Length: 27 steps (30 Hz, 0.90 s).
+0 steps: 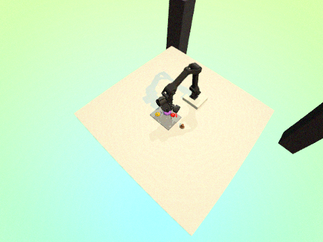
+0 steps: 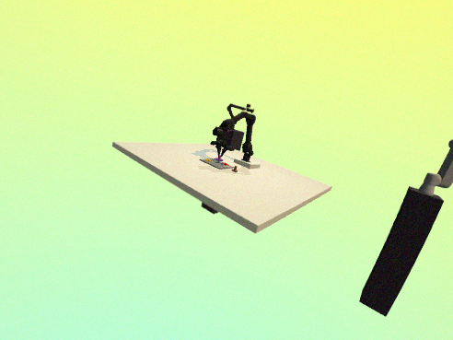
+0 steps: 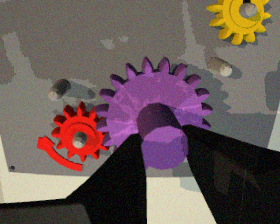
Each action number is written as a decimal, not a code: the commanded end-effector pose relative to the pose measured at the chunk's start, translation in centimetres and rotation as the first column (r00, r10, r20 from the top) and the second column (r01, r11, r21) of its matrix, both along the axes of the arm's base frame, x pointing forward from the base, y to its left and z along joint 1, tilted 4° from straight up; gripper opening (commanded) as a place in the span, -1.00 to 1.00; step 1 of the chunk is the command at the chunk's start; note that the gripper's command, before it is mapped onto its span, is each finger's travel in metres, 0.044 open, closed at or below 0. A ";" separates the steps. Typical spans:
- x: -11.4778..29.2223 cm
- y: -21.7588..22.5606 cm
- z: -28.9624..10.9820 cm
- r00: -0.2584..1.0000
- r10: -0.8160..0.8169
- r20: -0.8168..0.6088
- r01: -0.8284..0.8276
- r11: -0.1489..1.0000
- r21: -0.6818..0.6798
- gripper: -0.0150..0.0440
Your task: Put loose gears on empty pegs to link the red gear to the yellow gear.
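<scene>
My gripper (image 3: 160,138) is shut on the handle of the large purple gear (image 3: 150,82) (image 1: 167,113) (image 2: 219,159), over the grey board (image 3: 30,45) (image 1: 168,127). In the wrist view its teeth reach the edge of the red gear (image 3: 80,131) (image 1: 172,115); whether they mesh or overlap it from above I cannot tell. The yellow gear (image 3: 239,20) (image 1: 157,114) is on a peg at the upper right, apart from the purple gear. An empty peg (image 3: 59,90) stands above the red gear, another peg (image 3: 218,66) below the yellow gear. What is under the purple gear is hidden.
A small brown gear (image 1: 182,126) (image 2: 235,170) stands on the table (image 1: 184,180) (image 2: 258,203) just beyond the board's corner. The red arrow (image 3: 59,157) curves beside the red gear. The arm's pale base plate (image 1: 195,101) is behind the board.
</scene>
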State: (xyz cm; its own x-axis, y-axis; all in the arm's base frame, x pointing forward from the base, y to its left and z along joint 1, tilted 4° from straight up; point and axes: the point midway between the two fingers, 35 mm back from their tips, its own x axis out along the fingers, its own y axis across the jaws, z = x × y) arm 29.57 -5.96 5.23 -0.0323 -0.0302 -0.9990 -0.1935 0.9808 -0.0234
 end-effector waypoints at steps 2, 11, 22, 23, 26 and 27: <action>0.0 0.0 -0.8 0.997 -0.076 0.004 0.076 0.997 -0.005 -0.49; -0.1 -0.1 -1.3 0.974 -0.227 0.010 0.227 0.974 -0.009 -0.49; 0.0 0.0 -1.4 0.993 -0.115 0.005 0.115 0.993 -0.007 -0.49; 0.0 0.0 -1.4 0.995 -0.095 0.005 0.095 0.995 -0.006 -0.49; -0.1 0.0 -1.4 0.999 -0.037 0.003 0.037 0.999 -0.004 -0.49; -0.1 0.0 -1.4 1.000 -0.019 0.002 0.019 1.000 -0.004 -0.49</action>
